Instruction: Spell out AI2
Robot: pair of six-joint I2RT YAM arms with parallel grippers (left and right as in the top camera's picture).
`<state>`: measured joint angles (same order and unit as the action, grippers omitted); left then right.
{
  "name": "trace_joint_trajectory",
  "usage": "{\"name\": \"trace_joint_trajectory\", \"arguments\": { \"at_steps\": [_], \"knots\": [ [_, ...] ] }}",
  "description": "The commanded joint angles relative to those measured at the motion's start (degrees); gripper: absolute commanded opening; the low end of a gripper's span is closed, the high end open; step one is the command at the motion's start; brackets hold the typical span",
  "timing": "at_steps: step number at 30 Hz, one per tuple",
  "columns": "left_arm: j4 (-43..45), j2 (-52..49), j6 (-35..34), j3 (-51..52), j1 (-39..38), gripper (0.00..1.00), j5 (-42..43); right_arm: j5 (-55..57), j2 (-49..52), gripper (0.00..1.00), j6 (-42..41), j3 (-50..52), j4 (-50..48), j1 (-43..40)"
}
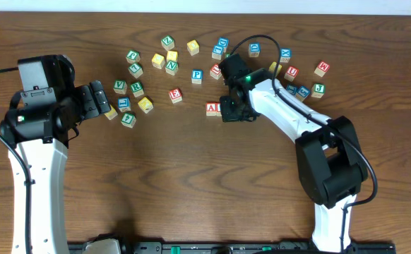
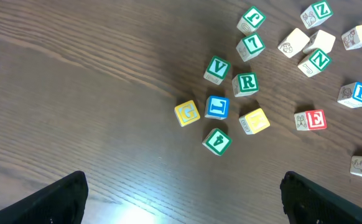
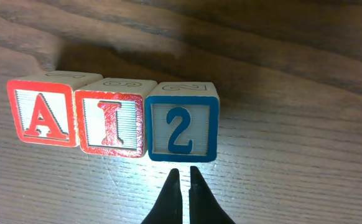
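The right claw point(image 3: 183, 177) is pointing down at the table point(image 3: 305, 186) with its two fingers pressed together, and it is holding nothing. Just in front of its tips the blue 2 block point(image 3: 181, 127) is sitting flat. Only a thin strip of wood is showing between them, so the claw looks to be off the block. To the left of the 2, as the claw is seeing it, the red I block point(image 3: 110, 121) is touching it. The red A block point(image 3: 42, 115) is touching the I on the far left. All three are lining up in a row and reading A, I, 2, so I think the spelling is done and only the backing-off step is left. The next move is calling for care: the claw should be lifting straight up and away, not sliding forward, or it may bump the 2 and break the row. Farther off, beyond the row, the loose blocks point(image 1: 197, 74) are lying scattered and are not needed. Farthest of all, the left claw point(image 2: 182, 183) is hanging over the other side of the table with its fingers spread wide apart, holding nothing, and the green 4 block point(image 2: 217, 141) is lying in front of it.
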<state>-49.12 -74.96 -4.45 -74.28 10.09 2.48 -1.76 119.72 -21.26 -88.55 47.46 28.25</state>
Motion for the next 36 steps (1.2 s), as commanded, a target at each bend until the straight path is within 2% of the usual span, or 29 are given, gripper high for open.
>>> {"name": "trace_joint_trajectory", "arguments": {
  "at_steps": [1,14,36],
  "knots": [
    [-0.13,-0.28,0.35,-0.20,0.24,0.97,-0.13,0.83,-2.73,0.01,-1.01,-0.61,0.20,-1.29],
    [-0.13,-0.28,0.35,-0.20,0.24,0.98,-0.13,5.92,-1.51,0.01,-1.46,-0.44,-0.81,-1.68],
    [-0.13,-0.28,0.35,-0.20,0.24,0.98,-0.13,4.17,0.42,0.01,-1.40,-0.35,-2.95,-1.53]
  ]
}}
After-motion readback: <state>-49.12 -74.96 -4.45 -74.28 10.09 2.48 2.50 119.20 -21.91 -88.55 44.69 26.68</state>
